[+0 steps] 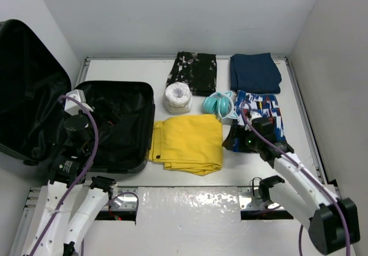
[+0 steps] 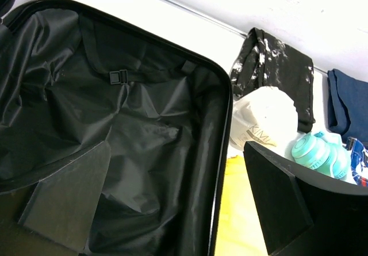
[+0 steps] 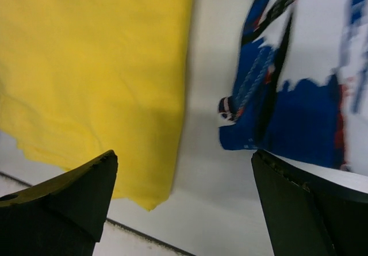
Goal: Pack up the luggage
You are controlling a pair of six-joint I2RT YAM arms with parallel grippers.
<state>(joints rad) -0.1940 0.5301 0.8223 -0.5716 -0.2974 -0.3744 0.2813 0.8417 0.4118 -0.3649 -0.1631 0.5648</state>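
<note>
The left pincer (image 2: 175,146) hangs spread over the open luggage (image 1: 132,141), and the right pincer (image 3: 184,155), also spread, is right of it past the yellow cloth (image 1: 190,144).

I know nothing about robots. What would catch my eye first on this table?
The big black suitcase lies open at the left, its lid tilted up at the far left and its dark lining bare where it shows. Right beside it in the middle sits a bright yellow folded cloth, with teal headphones just behind that.
</note>
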